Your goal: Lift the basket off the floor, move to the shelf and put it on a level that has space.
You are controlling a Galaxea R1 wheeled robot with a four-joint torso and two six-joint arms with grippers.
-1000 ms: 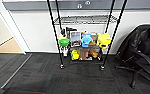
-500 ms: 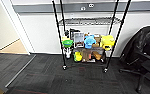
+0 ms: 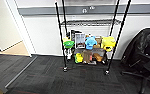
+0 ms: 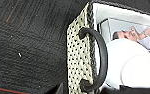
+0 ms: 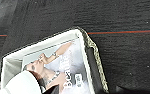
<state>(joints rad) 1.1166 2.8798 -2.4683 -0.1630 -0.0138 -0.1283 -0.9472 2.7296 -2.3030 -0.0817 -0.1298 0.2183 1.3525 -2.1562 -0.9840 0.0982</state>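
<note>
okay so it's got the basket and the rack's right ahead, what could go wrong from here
1. The basket carries a magazine and a white object loose inside; a tilt might spill them.
2. The shelf stands on small casters, so a bump could roll it.
3. Its lower tiers are crowded with toys; the bare level sits higher, so the lift may be awkward.

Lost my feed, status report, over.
Grippers: fingers not discernible. Basket over carpet, magazine inside. Rack ahead, bare tier above toys; chair beside it.

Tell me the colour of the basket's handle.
Black; the handle arches off the basket, clearest in the left wrist view.
</note>
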